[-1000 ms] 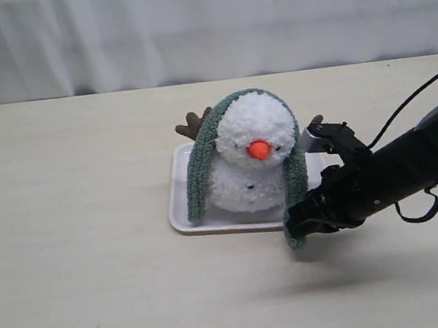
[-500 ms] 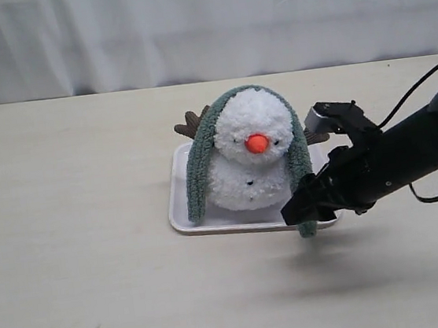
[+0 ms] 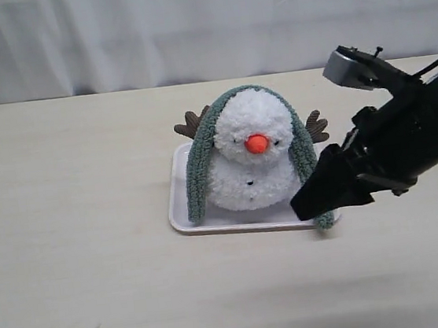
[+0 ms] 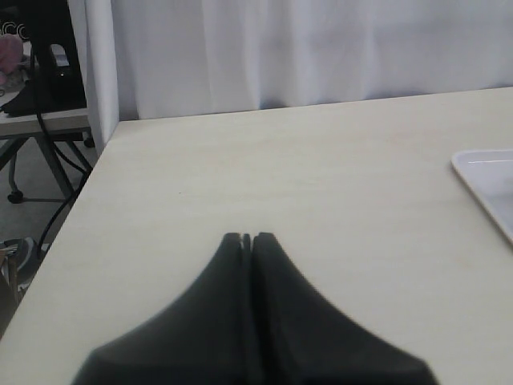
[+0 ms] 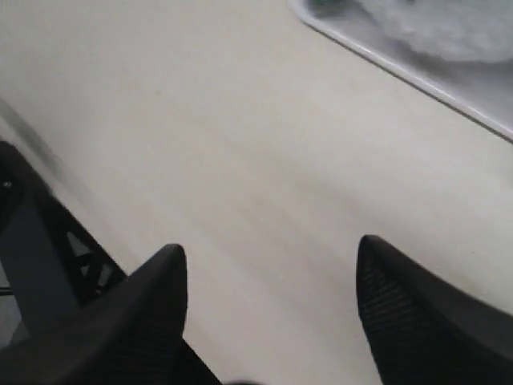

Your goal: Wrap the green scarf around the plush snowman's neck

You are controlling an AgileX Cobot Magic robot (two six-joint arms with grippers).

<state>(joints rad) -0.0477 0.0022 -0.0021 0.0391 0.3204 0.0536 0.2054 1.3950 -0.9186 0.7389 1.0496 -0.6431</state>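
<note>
The plush snowman (image 3: 253, 168) sits upright on a white tray (image 3: 180, 186). The green scarf (image 3: 202, 154) lies over the top of its head, with one end hanging down each side. The right end (image 3: 324, 219) reaches over the tray's edge to the table. My right gripper (image 3: 308, 200) hovers just in front of that end. In the right wrist view the right gripper (image 5: 268, 245) is open, with only bare table between its fingers. My left gripper (image 4: 248, 237) is shut on nothing over the table. It is out of the exterior view.
A white curtain (image 3: 203, 23) hangs behind the table's far edge. In the left wrist view the table's edge (image 4: 96, 160) drops off to a floor with a stand and cables, and a tray corner (image 4: 489, 172) shows. The tray rim (image 5: 401, 72) crosses the right wrist view.
My right gripper has let go of the scarf's right end and risen up and to the right. That end now hangs farther right, beside the snowman's body. The snowman still sits upright.
</note>
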